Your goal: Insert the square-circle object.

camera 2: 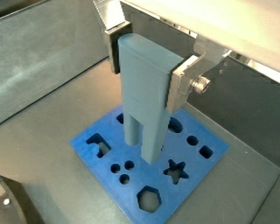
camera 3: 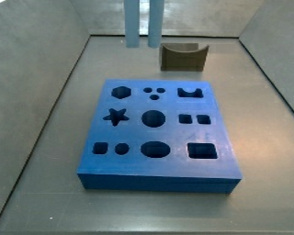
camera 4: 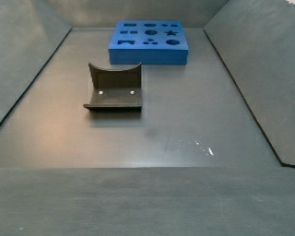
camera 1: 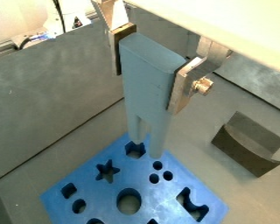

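The gripper (camera 1: 150, 59) clamps the square-circle object (camera 1: 147, 96) upright and lifted above the blue board (camera 2: 154, 157). Its pegs hang clear of the holes, so aligning and inserting remain, I'd judge.

I work in a lab test cell: plain grey walls (camera 4: 21, 74) box in a bare grey floor (camera 4: 175, 129). Below my gripper (camera 1: 152, 61) lies a bright blue board (camera 3: 156, 128) of shaped holes, and off to one side stands an olive-brown block (camera 4: 114, 88).
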### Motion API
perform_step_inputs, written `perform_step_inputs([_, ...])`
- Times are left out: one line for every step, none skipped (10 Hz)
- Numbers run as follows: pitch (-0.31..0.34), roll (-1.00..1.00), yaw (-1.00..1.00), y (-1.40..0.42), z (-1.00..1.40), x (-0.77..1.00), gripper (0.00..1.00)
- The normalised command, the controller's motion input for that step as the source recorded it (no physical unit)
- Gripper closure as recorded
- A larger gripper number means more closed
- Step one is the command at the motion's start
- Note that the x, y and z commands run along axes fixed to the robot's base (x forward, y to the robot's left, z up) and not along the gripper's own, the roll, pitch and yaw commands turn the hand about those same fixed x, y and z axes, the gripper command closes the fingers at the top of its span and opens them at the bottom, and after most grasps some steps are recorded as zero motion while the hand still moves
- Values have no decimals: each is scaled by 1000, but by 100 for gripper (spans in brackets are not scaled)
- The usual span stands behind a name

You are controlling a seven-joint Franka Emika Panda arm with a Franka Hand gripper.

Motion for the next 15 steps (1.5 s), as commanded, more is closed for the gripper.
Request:
perform_step_inputs([-27, -104, 0, -131, -434, -251, 100])
perform_step_inputs([-44, -169, -289, -534, -731, -417, 100])
perform_step_inputs([-40, -106, -289, -743, -789, -286, 100])
perform_step_inputs([-41, -59, -240, -837, -814, -254, 100])
perform_step_inputs([-27, -43, -217, -871, -831, -249, 100])
perform_step_inputs([0, -20, -191, -837, -957, -351, 100])
perform_step_inputs([0, 0, -86, -589, -497, -200, 100])
perform_step_inputs([0, 0, -31, -420, -403, 0, 100])
perform_step_inputs([19, 0, -43, -289, -391, 49, 100])
perform_step_inputs([14, 0, 0, -26, -263, 0, 100])
perform_step_inputs([0, 0, 51, -17, -240, -37, 100])
perform_step_inputs([0, -9, 103, -143, -160, -111, 100])
perform_step_inputs([0, 0, 83, -234, -126, -29, 100])
perform_step_inputs([23, 40, 14, -291, -211, 83, 100])
perform_step_inputs([59, 110, 0, -171, -303, 251, 100])
